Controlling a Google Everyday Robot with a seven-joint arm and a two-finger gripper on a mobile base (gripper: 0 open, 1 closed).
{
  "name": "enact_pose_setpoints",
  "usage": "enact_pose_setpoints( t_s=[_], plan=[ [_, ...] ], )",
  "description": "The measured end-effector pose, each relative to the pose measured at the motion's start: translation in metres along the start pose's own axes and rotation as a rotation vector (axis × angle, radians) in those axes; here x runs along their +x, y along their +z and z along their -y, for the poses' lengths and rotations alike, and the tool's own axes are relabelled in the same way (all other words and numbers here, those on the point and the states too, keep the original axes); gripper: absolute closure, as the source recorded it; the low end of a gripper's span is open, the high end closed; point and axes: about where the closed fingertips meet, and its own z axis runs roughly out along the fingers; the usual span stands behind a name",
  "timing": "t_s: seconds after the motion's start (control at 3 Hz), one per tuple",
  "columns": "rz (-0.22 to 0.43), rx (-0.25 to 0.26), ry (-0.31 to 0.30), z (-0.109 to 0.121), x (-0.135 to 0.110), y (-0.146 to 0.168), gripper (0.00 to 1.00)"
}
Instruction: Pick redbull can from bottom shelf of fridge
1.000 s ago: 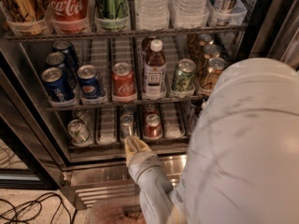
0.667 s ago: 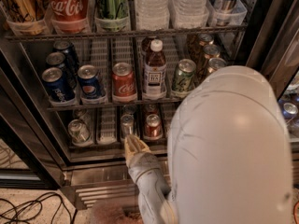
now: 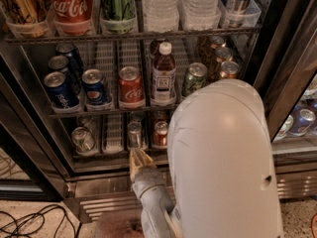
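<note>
standing upright on the bottom shelf [image 3: 113,137], the redbull can [image 3: 134,133] is seen just beyond the gripper [image 3: 133,153], dead ahead; jaw opening cannot be told.

- the arm's white shell [image 3: 225,157] has been shifted left, away from the right edge of the view.
- the black door frame [image 3: 292,63] and the cans [image 3: 301,120] behind the neighbouring glass have been uncovered on the right.
- the shell's left edge has been brought up beside the red-labelled can [image 3: 160,133].
- the hand [image 3: 138,157] has been carried slightly left and is now held just below the rail of the bottom shelf [image 3: 113,135], in front of the redbull can [image 3: 134,133].
</note>
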Motion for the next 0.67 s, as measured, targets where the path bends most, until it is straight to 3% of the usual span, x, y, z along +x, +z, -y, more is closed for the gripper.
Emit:
enact_pose_setpoints(
  t_s=[0.33,0.67],
  plan=[
    [0.007,-0.005,-0.019,0.0003,-0.0063,0.0046,1.00],
    [0.002,-0.004,-0.046,-0.0019,-0.0116,0.0112,0.83]
  ],
)
